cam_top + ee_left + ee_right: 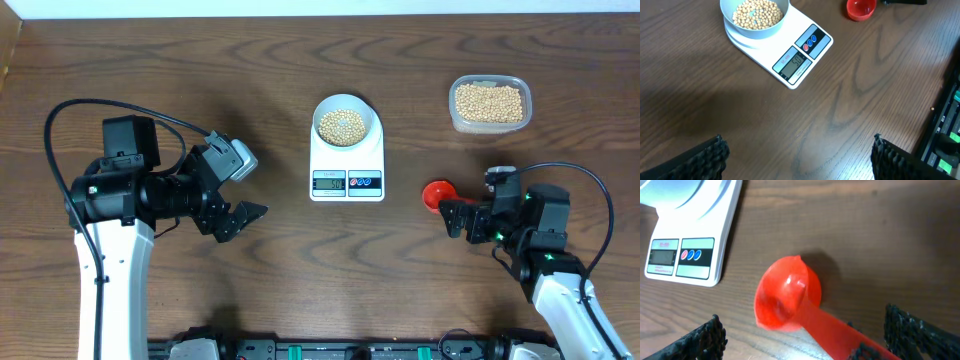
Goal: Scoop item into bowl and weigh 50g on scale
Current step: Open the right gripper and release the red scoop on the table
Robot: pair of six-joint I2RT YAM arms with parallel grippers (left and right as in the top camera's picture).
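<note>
The pale bowl point(346, 124) holds tan beans point(341, 126) and stands on the white scale point(347, 170) at the table's middle. The bowl point(755, 20), its beans point(756, 13) and the scale point(790, 52), with its display lit, also show in the left wrist view. My left gripper point(238, 215) point(800, 155) is open and empty, over bare table left of the scale. A red scoop point(437, 193) point(787, 295) lies on the table right of the scale point(692, 240). My right gripper point(458, 217) point(805, 340) is open, its fingers either side of the scoop's handle.
A clear plastic tub point(489, 103) full of beans stands at the back right. The table's front edge carries a dark rail with cables point(945, 135).
</note>
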